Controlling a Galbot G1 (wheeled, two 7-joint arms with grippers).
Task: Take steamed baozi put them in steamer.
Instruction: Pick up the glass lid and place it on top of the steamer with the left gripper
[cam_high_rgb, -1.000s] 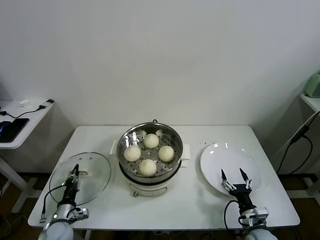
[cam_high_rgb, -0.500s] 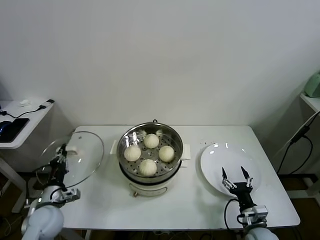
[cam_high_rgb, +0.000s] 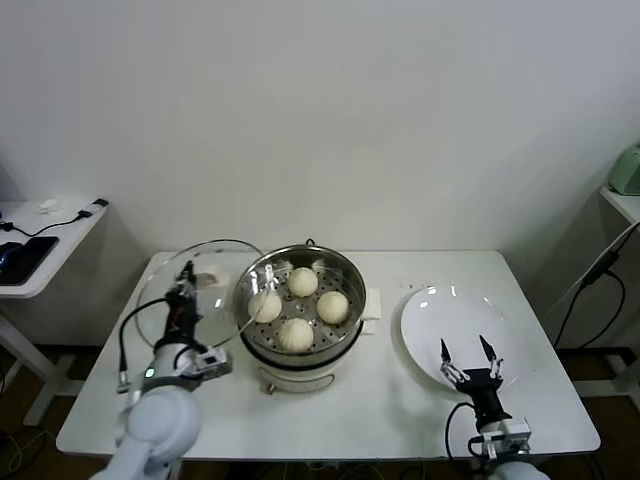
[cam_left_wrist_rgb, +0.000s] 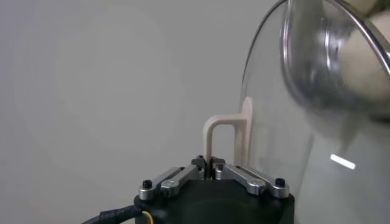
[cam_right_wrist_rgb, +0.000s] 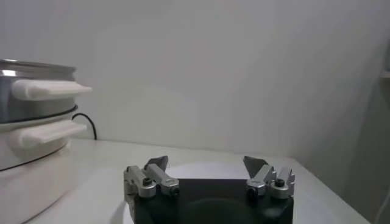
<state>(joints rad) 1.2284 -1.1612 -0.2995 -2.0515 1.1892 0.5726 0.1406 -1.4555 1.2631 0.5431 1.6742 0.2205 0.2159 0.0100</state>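
lid (cam_high_rgb: 215, 285) swung beside steamer (cam_high_rgb: 300, 305), clamped in left gripper (cam_high_rgb: 183, 297)

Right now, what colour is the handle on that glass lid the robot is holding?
Cream-white. The lid handle shows best in the left wrist view, pinched by the left gripper.

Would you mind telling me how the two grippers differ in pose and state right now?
The left gripper is shut on the handle of the glass lid, while the right gripper is open and holds nothing. The left is raised beside the steamer, carrying the lid roughly level; the right sits low over the near rim of the white plate. Both point away from the robot.
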